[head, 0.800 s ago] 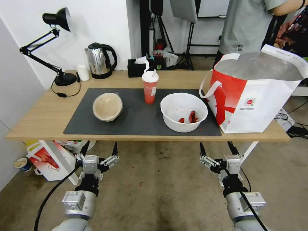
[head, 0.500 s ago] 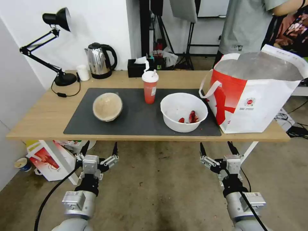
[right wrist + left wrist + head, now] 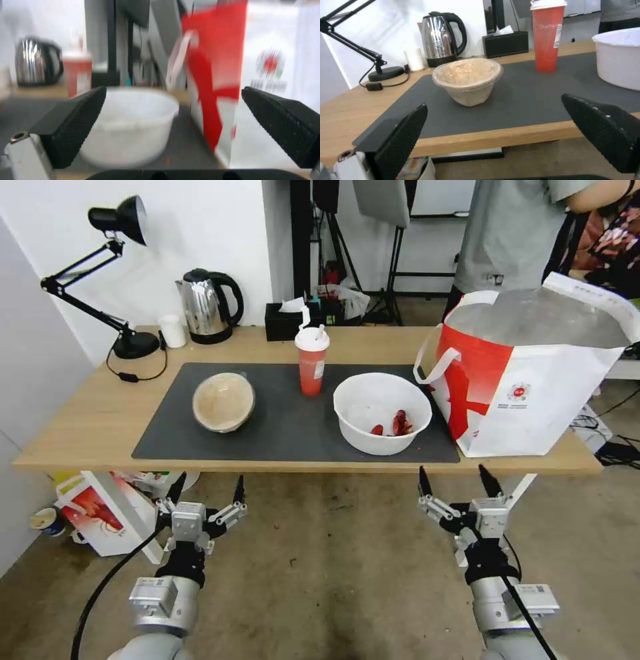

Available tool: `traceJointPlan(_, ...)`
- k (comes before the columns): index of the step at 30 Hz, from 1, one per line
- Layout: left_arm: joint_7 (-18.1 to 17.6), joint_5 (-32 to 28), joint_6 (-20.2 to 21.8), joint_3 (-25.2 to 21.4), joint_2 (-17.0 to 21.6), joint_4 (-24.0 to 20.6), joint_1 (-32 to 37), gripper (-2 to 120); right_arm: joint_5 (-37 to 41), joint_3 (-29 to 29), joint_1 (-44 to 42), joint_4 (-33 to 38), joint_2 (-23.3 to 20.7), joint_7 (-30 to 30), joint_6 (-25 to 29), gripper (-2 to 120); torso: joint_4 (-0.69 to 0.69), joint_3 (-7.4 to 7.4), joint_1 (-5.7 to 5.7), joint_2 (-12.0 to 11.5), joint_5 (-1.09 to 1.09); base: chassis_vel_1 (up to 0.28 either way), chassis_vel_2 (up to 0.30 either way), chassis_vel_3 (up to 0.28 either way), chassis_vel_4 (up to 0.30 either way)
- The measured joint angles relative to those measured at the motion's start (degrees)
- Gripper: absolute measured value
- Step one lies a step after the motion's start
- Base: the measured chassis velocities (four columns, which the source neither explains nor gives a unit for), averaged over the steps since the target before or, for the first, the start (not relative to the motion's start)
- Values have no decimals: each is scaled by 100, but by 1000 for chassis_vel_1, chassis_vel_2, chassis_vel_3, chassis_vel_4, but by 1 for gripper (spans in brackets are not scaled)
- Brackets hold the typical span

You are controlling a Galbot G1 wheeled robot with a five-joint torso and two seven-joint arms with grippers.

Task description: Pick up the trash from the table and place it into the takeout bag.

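concrete floor [image 3: 333,553], stained, below and in front of long light-wood table [image 3: 80,427] on white legs; white wall behind.

right gripper [image 3: 455,485]: in front of table's front edge, higher than the tabletop, facing the span between white bowl and takeout bag; fingers spread wide, holding nothing; tips pointing forward toward the table, not touching it.

left gripper [image 3: 207,489]: in front of table's front edge, higher than the tabletop, facing the tan bowl's side of the mat; fingers spread wide, holding nothing.

dark grey mat [image 3: 287,427]: flat on tabletop, reaching nearly to front edge.

big white plastic bowl [image 3: 382,412]: upright on mat's right part, red scraps [image 3: 397,424] inside on the bottom; just beside takeout bag, contact not discernible.

takeout bag [image 3: 533,380]: boxy, white and red, standing open at table's right end; silver foil lining showing at mouth, white loop handle [image 3: 437,363] hanging toward the bowl, small round logo [image 3: 518,392] on white face.

red drink cup [image 3: 311,361]: upright on mat's back part, white lid and straw; between the two bowls, apart from both.

tan lidded bowl [image 3: 223,401]: on mat's left part, film-covered top; well apart from white bowl.

steel kettle [image 3: 207,305], black tissue box [image 3: 287,321], black desk lamp [image 3: 110,273]: along table's back edge, off the mat.

smaller white bag with red print [image 3: 93,510]: on floor beneath table's left end.
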Motion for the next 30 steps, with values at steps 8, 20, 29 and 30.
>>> traceJointPlan(8,0,0,0,0,0,0,0,100,-69,-35,111,52,183,87,1249,100,0,0,0,0,0,0,0,0,0)
traceJointPlan(20,0,0,0,0,0,0,0,100,860,129,-8,568,-215,-474,899,100,0,0,0,0,0,0,0,0,0)
traceJointPlan(29,0,0,0,0,0,0,0,100,1687,278,-125,1012,-581,-987,429,100,0,0,0,0,1,0,0,0,0)
traceJointPlan(30,0,0,0,0,0,0,0,100,1688,278,-126,1012,-582,-987,427,100,0,0,0,0,1,0,0,0,0)
